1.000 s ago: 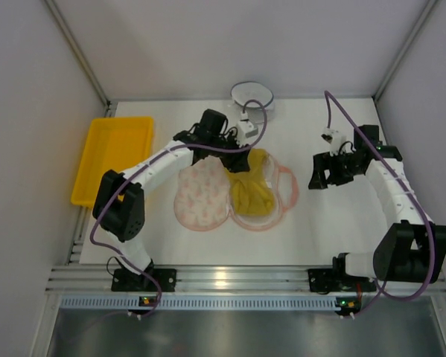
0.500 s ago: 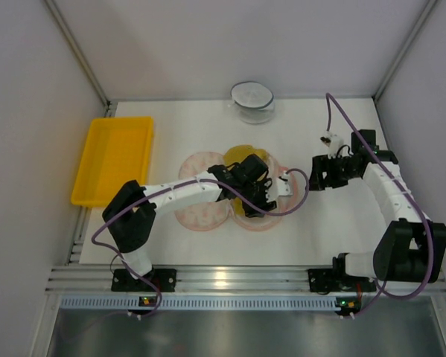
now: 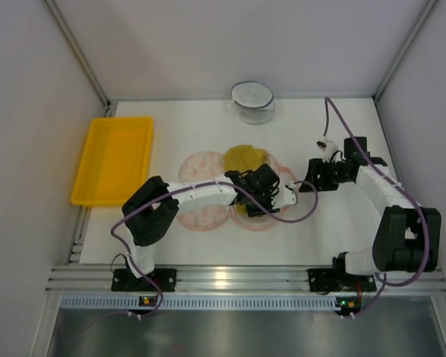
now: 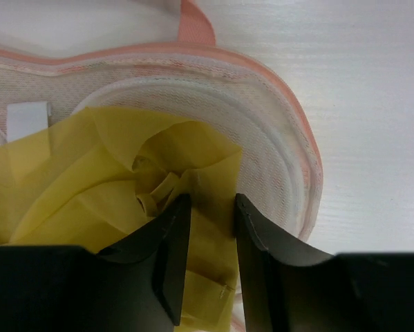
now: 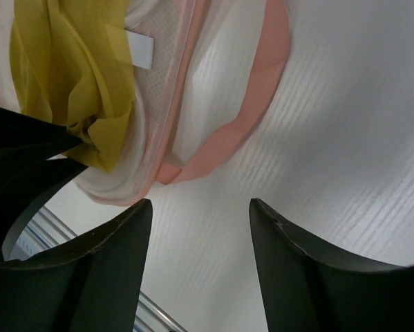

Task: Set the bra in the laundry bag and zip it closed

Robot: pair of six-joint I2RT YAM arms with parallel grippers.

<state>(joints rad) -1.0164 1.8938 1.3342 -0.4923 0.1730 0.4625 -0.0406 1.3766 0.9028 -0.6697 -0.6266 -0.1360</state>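
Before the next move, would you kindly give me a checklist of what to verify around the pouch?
1. The bra lies in the laundry bag's open half: ok.
2. The left gripper is clear of the bra: not ok, fabric between its fingers.
3. The right gripper is open and empty: ok.
4. Bag folded shut: not ok, both halves lie flat.
5. Zip pull located: cannot tell.

Lab test cell; plain white walls (image 3: 29,111); aluminium rail frame (image 3: 230,279).
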